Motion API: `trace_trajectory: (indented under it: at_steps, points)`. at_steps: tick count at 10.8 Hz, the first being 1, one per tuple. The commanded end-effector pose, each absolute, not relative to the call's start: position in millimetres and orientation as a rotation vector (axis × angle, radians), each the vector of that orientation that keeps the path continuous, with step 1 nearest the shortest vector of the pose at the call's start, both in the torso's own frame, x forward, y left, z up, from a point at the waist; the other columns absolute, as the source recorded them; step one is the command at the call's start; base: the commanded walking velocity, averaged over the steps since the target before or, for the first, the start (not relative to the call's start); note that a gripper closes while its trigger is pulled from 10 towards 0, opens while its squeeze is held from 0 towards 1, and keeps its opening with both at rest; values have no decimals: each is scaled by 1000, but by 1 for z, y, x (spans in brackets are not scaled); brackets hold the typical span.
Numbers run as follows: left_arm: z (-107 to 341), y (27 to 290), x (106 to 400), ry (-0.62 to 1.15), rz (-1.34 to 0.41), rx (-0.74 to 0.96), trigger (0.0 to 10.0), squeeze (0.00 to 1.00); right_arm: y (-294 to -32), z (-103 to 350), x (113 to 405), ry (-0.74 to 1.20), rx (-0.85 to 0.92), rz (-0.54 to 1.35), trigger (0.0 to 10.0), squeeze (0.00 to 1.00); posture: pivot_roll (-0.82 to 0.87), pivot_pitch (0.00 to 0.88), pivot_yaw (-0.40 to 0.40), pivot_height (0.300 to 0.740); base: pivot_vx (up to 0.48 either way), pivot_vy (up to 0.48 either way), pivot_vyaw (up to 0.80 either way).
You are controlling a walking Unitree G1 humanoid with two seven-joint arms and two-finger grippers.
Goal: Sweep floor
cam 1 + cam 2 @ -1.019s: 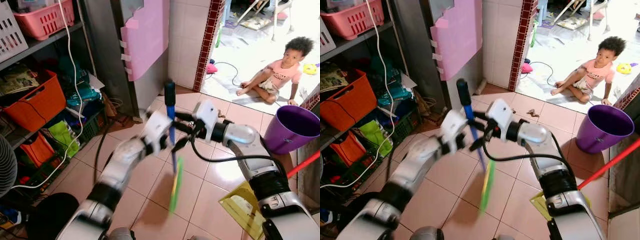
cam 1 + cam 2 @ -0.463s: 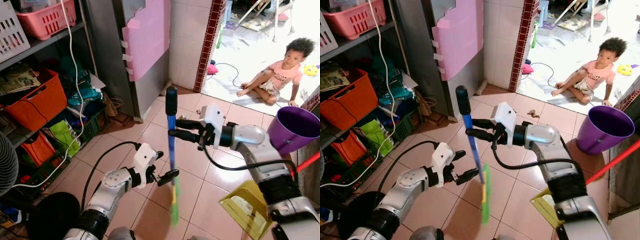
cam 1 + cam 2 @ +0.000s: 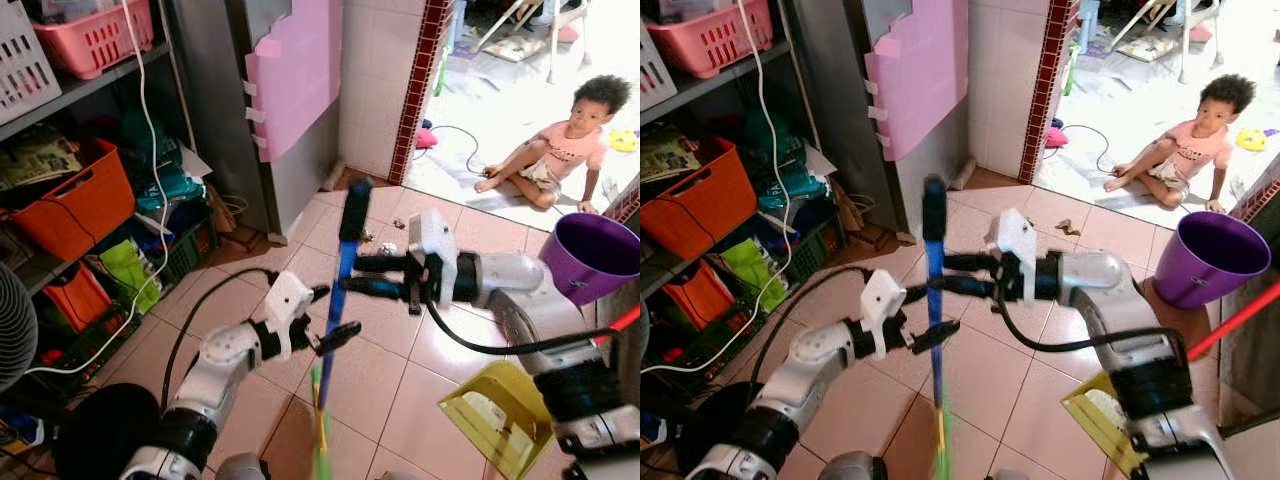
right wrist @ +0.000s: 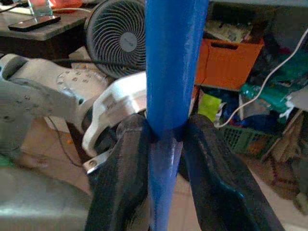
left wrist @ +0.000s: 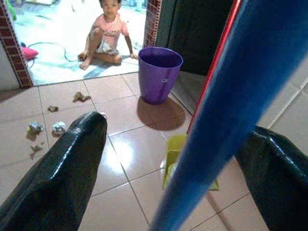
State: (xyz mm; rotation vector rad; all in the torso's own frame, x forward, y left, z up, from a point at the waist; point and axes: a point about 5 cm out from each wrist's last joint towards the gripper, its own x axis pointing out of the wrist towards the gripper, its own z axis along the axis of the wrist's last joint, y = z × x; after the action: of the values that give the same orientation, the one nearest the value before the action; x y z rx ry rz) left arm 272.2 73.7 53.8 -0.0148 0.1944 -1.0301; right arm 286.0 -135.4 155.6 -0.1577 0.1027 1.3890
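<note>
The broom (image 3: 337,300) ran off the frame at 6 o'clock, its green lower end blurred and the bristles cut away. The yellow dustpan (image 3: 490,415) was partly hidden behind the right arm. The red pole (image 3: 1230,322) was clipped at 3 o'clock. Small scraps (image 5: 45,128) on the floor (image 3: 380,350) were too small to identify.
</note>
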Motion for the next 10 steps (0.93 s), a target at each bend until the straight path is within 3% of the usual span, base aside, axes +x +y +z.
trace_trajectory:
  at_steps: [1, 2, 3, 5, 6, 7, 8, 10]
  points:
    - [55, 68, 272, 181, -1064, 31, 10000, 1000, -129, 171, 283, 32, -177, 1437, 10000, 0, -84, 0, 24, 740, 0, 0, 0]
    - [54, 63, 269, 170, -1089, 61, 10000, 98, -126, 173, 282, 28, -163, 1448, 10000, 0, -84, 0, 23, 740, 0, 0, 0]
    - [56, 56, 266, 154, -1143, 51, 10000, 0, -124, 175, 281, 25, -162, 1451, 10000, 0, -83, 0, 22, 740, 0, 0, 0]
    - [57, 50, 265, 126, -1183, 76, 10000, 0, -124, 176, 281, 29, -160, 1455, 10000, 0, -84, 0, 22, 740, 0, 0, 0]
    - [57, 50, 266, 121, -1197, 96, 4706, 0, -126, 177, 280, 36, -166, 1452, 10000, 0, -91, 0, 27, 740, 0, 0, 0]
    - [58, 53, 269, 116, -1190, 112, 6000, 0, -127, 177, 280, 36, -166, 1446, 10000, 0, -91, 0, 27, 740, 0, 0, 0]
    - [58, 59, 273, 112, -1168, 124, 10000, 0, -127, 176, 280, 39, -167, 1443, 10000, 0, -91, 0, 28, 740, 0, 0, 0]
    - [58, 72, 277, 115, -1142, 138, 10000, 0, -126, 176, 280, 40, -166, 1444, 10000, 0, -88, 0, 25, 740, 0, 0, 0]
